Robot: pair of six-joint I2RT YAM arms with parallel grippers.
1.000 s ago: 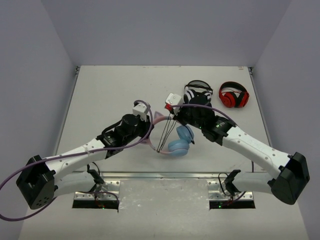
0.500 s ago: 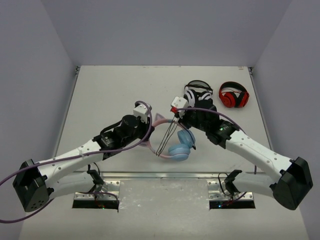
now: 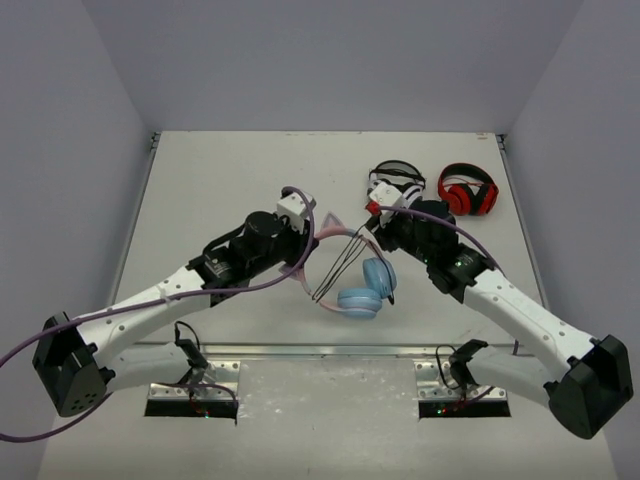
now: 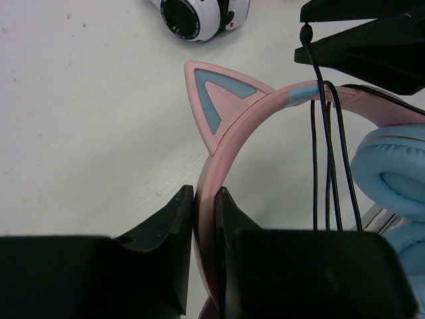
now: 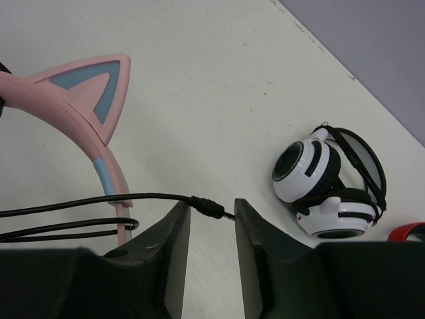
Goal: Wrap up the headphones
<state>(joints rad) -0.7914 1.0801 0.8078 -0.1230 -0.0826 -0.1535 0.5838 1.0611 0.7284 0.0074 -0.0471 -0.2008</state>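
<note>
Above the desk (image 3: 200, 180), the pink cat-eared headphones (image 3: 360, 300) hang between the two claws. The left claw (image 4: 204, 199) is closed on the headband, with the cat ear just beyond its tips and the blue ear cups off to its right. A white-and-black pair (image 5: 319, 179) lies well beyond the right claw (image 5: 212, 214), and a red-and-black pair (image 3: 468, 192) is farther out to its right. The thin black cable (image 4: 325, 166) crosses the headband in several taut strands that rise to the right claw, which is letting go of it at the plug (image 5: 212, 210). By my judgement most of the winding is done. Only the short tail end remains to be tucked in and both claws released.
</note>
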